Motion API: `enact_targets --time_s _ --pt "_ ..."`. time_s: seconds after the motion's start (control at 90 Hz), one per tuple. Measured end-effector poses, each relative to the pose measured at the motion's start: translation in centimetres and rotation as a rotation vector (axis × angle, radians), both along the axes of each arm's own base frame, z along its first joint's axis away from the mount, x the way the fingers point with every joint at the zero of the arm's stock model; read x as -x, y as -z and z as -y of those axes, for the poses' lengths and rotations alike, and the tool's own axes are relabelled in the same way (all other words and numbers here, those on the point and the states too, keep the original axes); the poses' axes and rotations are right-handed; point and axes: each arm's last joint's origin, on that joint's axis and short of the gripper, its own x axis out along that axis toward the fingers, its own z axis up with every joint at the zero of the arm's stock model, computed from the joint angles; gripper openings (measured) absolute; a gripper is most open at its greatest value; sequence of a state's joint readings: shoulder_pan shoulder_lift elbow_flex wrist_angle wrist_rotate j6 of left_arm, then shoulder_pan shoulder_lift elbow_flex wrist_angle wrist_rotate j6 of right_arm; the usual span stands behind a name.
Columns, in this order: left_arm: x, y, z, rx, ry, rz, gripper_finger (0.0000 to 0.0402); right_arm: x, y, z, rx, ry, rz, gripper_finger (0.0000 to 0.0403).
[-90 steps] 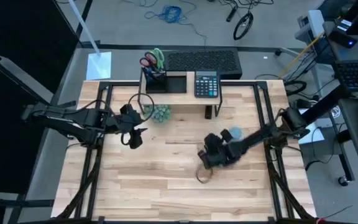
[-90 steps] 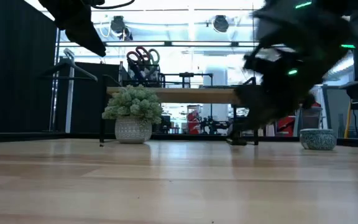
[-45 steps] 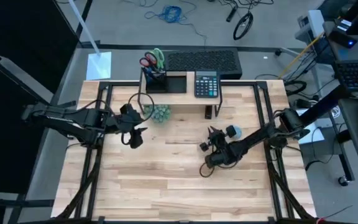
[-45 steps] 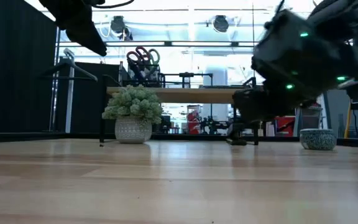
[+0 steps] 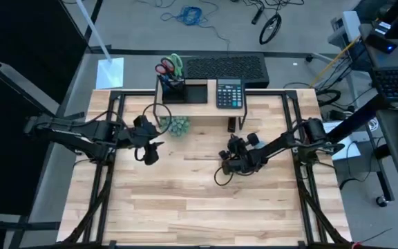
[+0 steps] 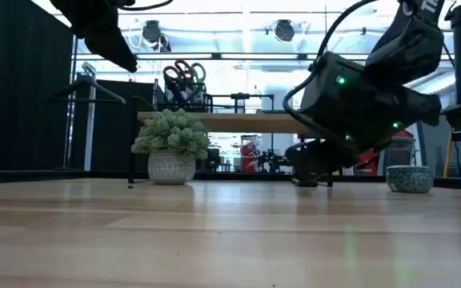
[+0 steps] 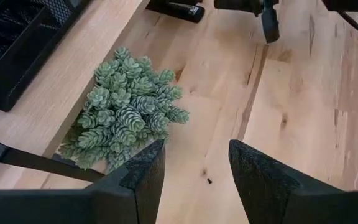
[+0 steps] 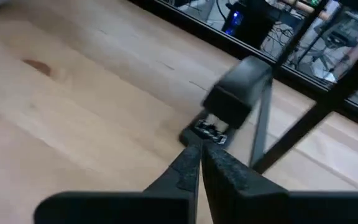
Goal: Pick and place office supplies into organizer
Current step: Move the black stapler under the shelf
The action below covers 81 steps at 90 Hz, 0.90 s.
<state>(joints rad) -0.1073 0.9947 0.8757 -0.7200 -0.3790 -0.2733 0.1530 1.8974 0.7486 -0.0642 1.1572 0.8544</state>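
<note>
No brand or writing can be read on anything here. The organizer (image 5: 183, 90) stands on the wooden riser shelf (image 5: 206, 104) at the far edge of the table (image 5: 185, 194), and both pairs of scissors (image 5: 171, 66), one with red handles and one with green, stand upright in its tall section. Beside it on the shelf is the black calculator (image 5: 229, 93). The green ball plant (image 5: 178, 126) sits just in front of the shelf. The left gripper (image 7: 194, 171) hovers near this plant, fingers spread and holding nothing. The right gripper (image 8: 199, 163) is low over the middle of the table with fingers pressed together, pointing at a small black stapler (image 8: 232, 102) beside a black shelf leg (image 8: 291, 134). A small speckled bowl (image 6: 409, 178) stands at the table's right side.
</note>
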Motion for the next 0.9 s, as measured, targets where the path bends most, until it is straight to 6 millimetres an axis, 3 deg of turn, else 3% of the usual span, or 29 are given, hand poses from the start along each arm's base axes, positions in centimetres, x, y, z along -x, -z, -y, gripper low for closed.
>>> enact_targets --time_s 0.9 --pt "0.0 0.0 0.0 -0.013 0.013 -0.006 0.0167 -0.4 0.0 3.9 0.028 0.081 -0.082 0.0000"
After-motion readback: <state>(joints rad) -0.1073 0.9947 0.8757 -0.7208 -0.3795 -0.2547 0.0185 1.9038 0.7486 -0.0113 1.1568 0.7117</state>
